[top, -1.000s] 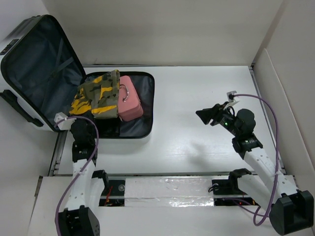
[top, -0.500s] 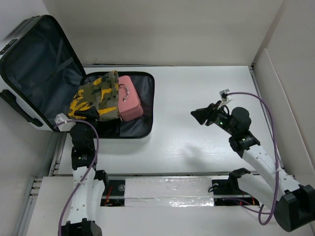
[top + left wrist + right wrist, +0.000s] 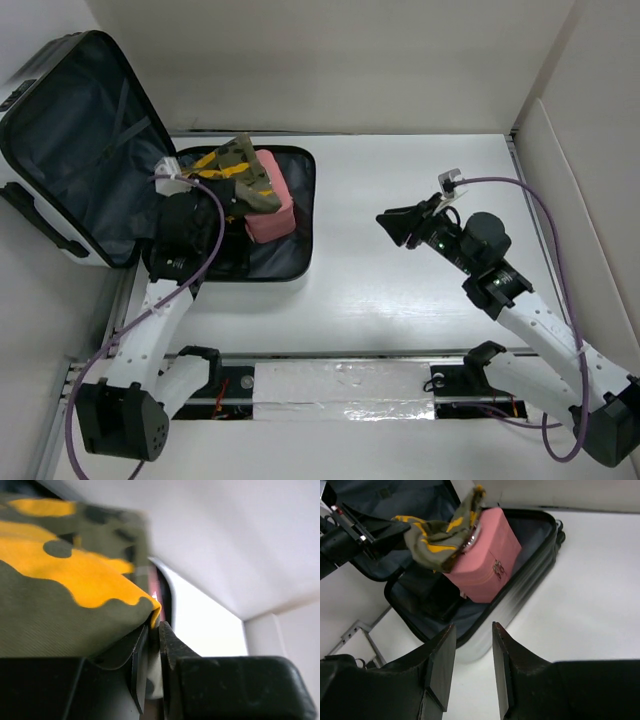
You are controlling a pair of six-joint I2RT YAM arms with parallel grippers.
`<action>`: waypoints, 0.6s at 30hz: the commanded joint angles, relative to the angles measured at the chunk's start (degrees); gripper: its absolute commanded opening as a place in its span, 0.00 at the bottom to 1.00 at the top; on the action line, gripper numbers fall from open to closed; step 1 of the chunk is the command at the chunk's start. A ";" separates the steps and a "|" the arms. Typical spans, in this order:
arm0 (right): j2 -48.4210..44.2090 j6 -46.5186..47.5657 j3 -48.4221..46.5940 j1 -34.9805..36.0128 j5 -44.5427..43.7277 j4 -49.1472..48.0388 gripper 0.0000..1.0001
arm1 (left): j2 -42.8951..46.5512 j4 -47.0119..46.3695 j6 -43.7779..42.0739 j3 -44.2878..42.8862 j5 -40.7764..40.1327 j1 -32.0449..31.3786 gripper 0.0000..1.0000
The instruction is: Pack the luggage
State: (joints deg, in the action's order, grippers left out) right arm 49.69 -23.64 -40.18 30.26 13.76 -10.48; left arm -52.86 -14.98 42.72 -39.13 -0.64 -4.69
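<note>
The luggage [image 3: 70, 140] lies open at the far left, its lid leaning back and its base rim [image 3: 306, 200] on the table. In the base are a pink case [image 3: 272, 210] and a camouflage green-and-yellow cloth [image 3: 235, 165]. My left gripper [image 3: 222, 188] is shut on an edge of the cloth and holds it bunched up above the base; the left wrist view shows the cloth [image 3: 60, 605] pinched between the jaws [image 3: 155, 630]. My right gripper [image 3: 392, 225] is open and empty over the table, right of the luggage. The right wrist view shows the cloth [image 3: 437, 535], pink case [image 3: 485, 560] and luggage rim [image 3: 540, 565] beyond its jaws [image 3: 472, 640].
A flat dark pouch [image 3: 432, 602] lies in the luggage base beside the pink case. White walls close in the table at the back and right [image 3: 570, 180]. A metal rail [image 3: 340, 385] runs along the near edge between the arm bases.
My left arm has reached forward over the luggage base and lifted the camouflage cloth, which was lying flat, into a bunch. My right gripper has moved a little to the left.
</note>
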 commanded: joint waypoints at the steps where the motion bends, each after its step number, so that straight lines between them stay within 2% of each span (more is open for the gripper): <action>1: 0.22 2.36 -4.55 1.90 -2.95 0.90 0.42 | 1.00 -5.58 -2.74 -9.64 -3.38 -6.03 0.09; 4: 2.25 3.68 -5.43 2.43 -2.16 2.92 0.49 | 5.04 -2.52 -0.71 -11.57 -8.39 -6.03 0.10; 5: 2.34 3.69 -5.08 2.43 -2.16 2.75 0.51 | 6.35 -0.16 -0.88 -11.75 -11.63 -6.03 0.15; 8: 1.90 3.07 -2.97 2.43 -3.03 1.08 0.56 | 9.88 2.41 -0.97 -10.18 -14.46 -6.03 0.29; 14: 1.73 3.69 -2.36 1.91 -1.45 1.25 0.56 | 11.20 6.11 -1.06 -3.59 -17.28 -6.03 0.30; 16: 1.20 3.77 -1.92 1.91 -1.80 1.43 0.56 | 11.72 5.06 -0.27 0.53 -17.11 -6.03 0.39; 17: 1.02 3.86 -1.74 1.91 -1.89 1.51 0.56 | 11.82 4.44 -0.09 1.59 -17.02 -6.03 0.50; 18: 1.11 4.04 -1.74 1.91 -1.81 1.52 0.56 | 11.99 2.87 -0.01 2.39 -16.67 -6.03 0.53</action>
State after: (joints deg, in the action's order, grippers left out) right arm 51.72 -20.99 -42.17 32.32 12.01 -7.81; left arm -40.64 -11.60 42.30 -39.92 -16.36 -10.79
